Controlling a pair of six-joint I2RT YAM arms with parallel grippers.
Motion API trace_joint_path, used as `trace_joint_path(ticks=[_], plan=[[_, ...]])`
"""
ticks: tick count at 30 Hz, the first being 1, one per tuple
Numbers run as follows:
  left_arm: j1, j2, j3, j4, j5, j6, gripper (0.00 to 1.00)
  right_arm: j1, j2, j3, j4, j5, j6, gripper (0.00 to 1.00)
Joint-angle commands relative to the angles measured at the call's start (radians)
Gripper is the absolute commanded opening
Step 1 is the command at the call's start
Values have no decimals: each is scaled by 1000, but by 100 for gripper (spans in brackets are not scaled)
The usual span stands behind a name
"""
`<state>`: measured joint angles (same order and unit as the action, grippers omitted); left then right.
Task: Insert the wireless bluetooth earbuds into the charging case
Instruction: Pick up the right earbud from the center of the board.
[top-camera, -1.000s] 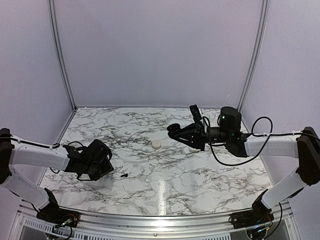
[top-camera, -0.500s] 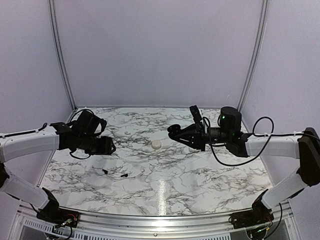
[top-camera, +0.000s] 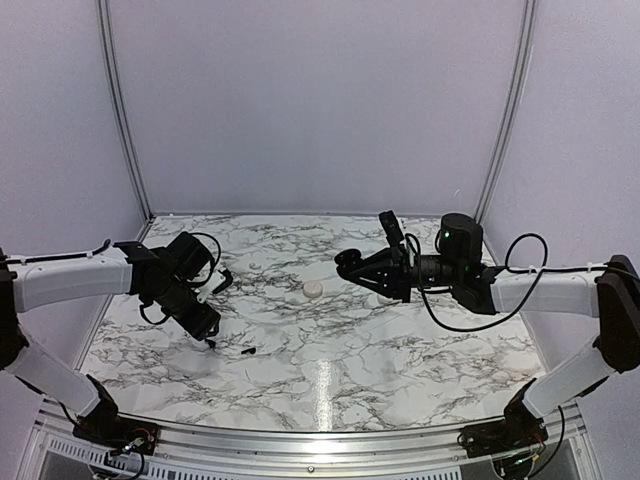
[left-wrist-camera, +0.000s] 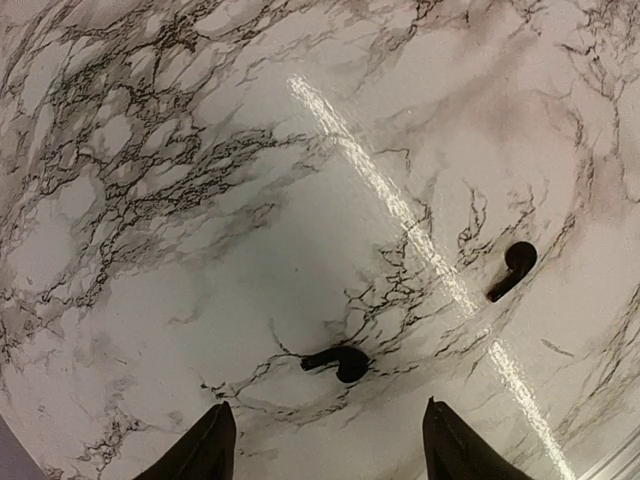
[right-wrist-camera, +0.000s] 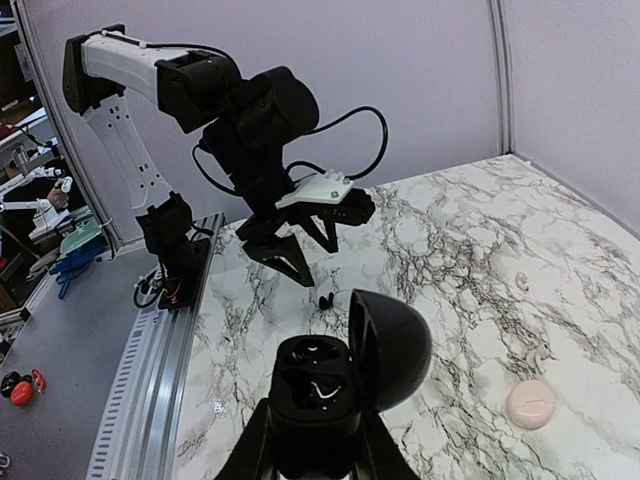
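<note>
Wireless bluetooth earbuds (top-camera: 247, 351) — 2 small black stubs — lie loose on the marble bench (top-camera: 400, 350), well apart from the charging case (top-camera: 313, 289), to its left and nearer the arm bases. The black charging case appears open. The left pincer (left-wrist-camera: 326, 408) hangs low over the outer earbud (left-wrist-camera: 338, 362), the one farther from the case, with its fingers spread apart and holding nothing. The inner earbud (left-wrist-camera: 512, 270) lies near it, on the case's side. The right pincer (right-wrist-camera: 310, 445) is raised off the bench and clamped on the black charging case (right-wrist-camera: 312, 385) — its hinged lid stands open.
</note>
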<state>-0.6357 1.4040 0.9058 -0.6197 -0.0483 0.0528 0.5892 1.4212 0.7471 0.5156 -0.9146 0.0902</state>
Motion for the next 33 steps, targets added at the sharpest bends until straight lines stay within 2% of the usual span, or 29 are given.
trace_joint_path(ticks=[1, 7, 22, 28, 33], plan=[[2, 58, 39, -78, -9, 183, 66, 3, 7, 3, 24, -10, 22, 0], [-9, 161, 51, -94, -4, 238, 63, 2, 14, 7, 21, -15, 22, 0], [-25, 304, 102, -72, -178, 268, 56, 0, 37, 16, 41, -27, 38, 0], [-25, 337, 144, -42, -164, 246, 55, -3, 35, 22, 29, -25, 34, 0], [-24, 374, 168, -32, -138, 199, 48, -5, 34, 26, 20, -25, 29, 0]])
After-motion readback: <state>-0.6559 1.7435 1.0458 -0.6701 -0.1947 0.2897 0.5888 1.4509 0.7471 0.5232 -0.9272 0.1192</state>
